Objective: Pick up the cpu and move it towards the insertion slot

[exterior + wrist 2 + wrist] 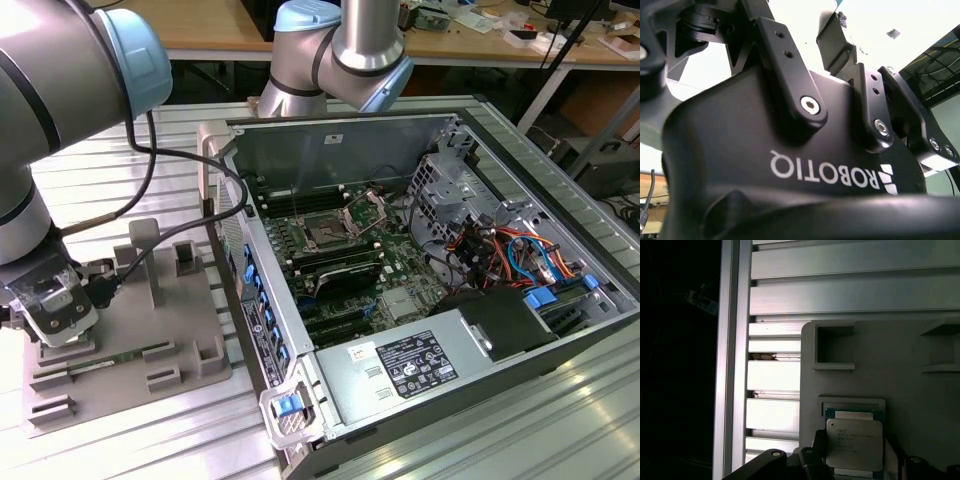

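The cpu (854,439), a flat square chip with a silver top and a green rim, lies in a shallow recess of the grey fixture plate (900,375). My gripper (855,457) is down over it, a dark finger (820,447) pressed against each side, shut on the chip. In the exterior view the gripper (50,312) sits low on the fixture plate (190,320) at that view's left. The insertion slot (325,233), a dark square socket with its metal frame swung up, lies on the green board inside the open computer case. The second wrist view looks at the gripper's black body (790,150).
Raised grey blocks (143,235) stand on the fixture plate around the gripper. The open case's side wall (240,270) rises between the plate and the socket. Drive cage (450,185), cables (500,250) and power supply (410,365) fill the case's other side. A ribbed aluminium table (775,375) lies under everything.
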You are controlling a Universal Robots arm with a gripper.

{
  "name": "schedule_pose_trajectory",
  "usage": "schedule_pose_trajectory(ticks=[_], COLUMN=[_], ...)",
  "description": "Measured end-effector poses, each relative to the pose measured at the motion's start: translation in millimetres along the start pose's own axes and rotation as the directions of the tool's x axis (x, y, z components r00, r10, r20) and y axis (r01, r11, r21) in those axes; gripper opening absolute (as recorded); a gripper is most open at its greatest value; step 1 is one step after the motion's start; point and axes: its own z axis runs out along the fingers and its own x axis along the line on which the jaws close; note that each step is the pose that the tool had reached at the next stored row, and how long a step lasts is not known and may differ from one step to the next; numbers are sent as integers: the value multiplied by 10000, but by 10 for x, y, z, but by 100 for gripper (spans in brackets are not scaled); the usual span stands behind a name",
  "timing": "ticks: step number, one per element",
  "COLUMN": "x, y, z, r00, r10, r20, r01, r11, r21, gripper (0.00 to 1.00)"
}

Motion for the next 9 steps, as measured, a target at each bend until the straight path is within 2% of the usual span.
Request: schedule_pose_trajectory(ticks=[9], x=[0], y=[1], z=[-21], r00=[10000], r10=[0], r20=[0], r01=[0], r11=[10000], r21=[0], gripper=[54])
